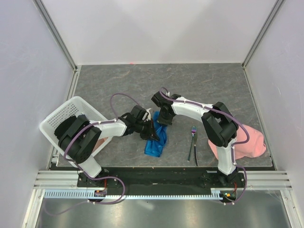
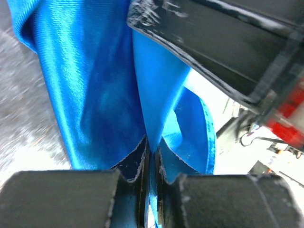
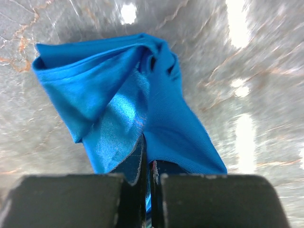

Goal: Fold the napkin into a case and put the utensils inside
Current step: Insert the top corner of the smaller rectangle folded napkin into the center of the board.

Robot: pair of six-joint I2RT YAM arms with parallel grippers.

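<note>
**both grippers pinch the bunched blue napkin**

a white basket [image 1: 61, 114] sits tilted at the table's [image 1: 118, 85] left edge. the left gripper [image 1: 150, 131] reaches in from that side, and its wrist view shows the fingers [image 2: 128, 190] pressed together on a thin fold of the napkin [image 1: 156, 145]. the cloth is crumpled into a narrow bundle between the two arms, at mid-table. the right gripper [image 1: 161, 121] meets it just beyond the left one, jaws likewise clamped on a blue edge. the utensils [image 1: 192, 145] lie side by side on the table to the right, apart from the napkin. a pink cloth [image 1: 249, 142] lies at the far right.
</note>
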